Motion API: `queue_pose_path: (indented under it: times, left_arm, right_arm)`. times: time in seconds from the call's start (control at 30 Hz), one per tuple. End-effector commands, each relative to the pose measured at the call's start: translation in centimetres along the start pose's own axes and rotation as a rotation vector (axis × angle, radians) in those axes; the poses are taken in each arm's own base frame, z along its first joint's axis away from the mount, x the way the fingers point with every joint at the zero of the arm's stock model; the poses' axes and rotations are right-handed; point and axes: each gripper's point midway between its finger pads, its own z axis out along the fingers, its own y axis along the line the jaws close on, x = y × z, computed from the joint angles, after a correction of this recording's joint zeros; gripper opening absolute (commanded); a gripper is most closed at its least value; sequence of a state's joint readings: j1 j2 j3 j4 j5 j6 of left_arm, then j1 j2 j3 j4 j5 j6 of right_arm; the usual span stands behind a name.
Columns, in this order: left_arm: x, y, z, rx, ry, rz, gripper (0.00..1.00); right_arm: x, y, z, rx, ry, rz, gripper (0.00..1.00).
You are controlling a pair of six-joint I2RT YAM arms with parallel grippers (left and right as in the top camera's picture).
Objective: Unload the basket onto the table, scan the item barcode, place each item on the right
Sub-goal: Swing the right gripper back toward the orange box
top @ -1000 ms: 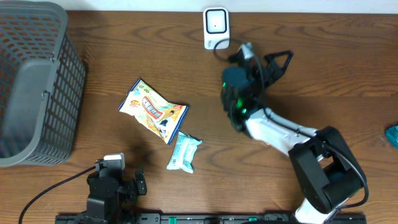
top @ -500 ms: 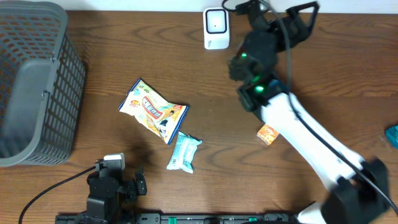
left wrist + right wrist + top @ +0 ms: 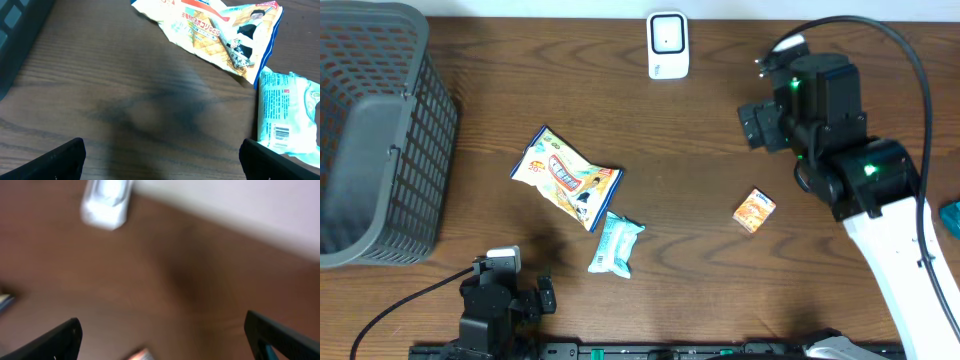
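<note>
Dark wooden table [image 3: 620, 110] seen from above, with a grey mesh basket [image 3: 380, 130] at its left edge and a white barcode scanner [image 3: 667, 44] at the far edge. My right gripper [image 3: 161, 330] has swung away from the scanner, where it hovered a second ago, over to the right side. Its jaws are spread wide with nothing between them, and its own camera view is smeared by the motion. That retreat uncovers a small orange box [image 3: 755, 210], lying flat on the wood, well apart from the scanner and clear of my arm. I judge this box to be the item to scan. Nothing holds it, so a scan from here needs a fresh pick-up. My left gripper [image 3: 162, 150] rests low at the near edge, also spread and empty, facing a yellow snack bag [image 3: 220, 30] and a pale blue packet [image 3: 285, 115].
</note>
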State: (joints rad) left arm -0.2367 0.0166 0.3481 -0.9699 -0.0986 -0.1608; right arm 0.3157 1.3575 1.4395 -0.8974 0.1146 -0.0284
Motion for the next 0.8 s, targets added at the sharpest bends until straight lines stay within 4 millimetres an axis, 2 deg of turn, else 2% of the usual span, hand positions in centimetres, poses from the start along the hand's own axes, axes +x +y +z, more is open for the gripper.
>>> queue_pose_path:
  times: [0.0, 0.1, 0.2, 0.33, 0.5, 0.57, 0.7, 0.77]
  left_arm:
    - [0.2, -0.1, 0.0, 0.009, 0.007, 0.000, 0.98]
    - [0.2, -0.1, 0.0, 0.009, 0.007, 0.000, 0.98]
    - [0.2, -0.1, 0.0, 0.009, 0.007, 0.000, 0.98]
    - [0.2, -0.1, 0.0, 0.009, 0.007, 0.000, 0.98]
    - [0.2, -0.1, 0.0, 0.009, 0.007, 0.000, 0.98]
    - [0.2, -0.1, 0.0, 0.009, 0.007, 0.000, 0.98]
    - [0.2, -0.1, 0.0, 0.009, 0.007, 0.000, 0.98]
    - [0.2, -0.1, 0.0, 0.009, 0.007, 0.000, 0.98]
  right_arm:
    - [4.9, 5.4, 2.3, -0.276, 0.232, 0.254, 0.99]
    - [8.6, 5.7, 3.7, -0.236, 0.377, 0.236, 0.94]
    - [10.7, 5.2, 5.5, -0.142, 0.440, 0.188, 0.87]
    - [13.5, 5.2, 7.4, -0.040, 0.524, 0.104, 0.85]
    - [16.9, 7.8, 8.2, -0.047, 0.634, 0.007, 0.80]
    - [17.4, 8.1, 8.1, -0.004, 0.638, -0.034, 0.81]
    - [17.2, 5.7, 7.6, 0.218, 0.599, -0.096, 0.86]
    - [17.2, 5.2, 7.4, 0.257, 0.595, -0.117, 0.86]
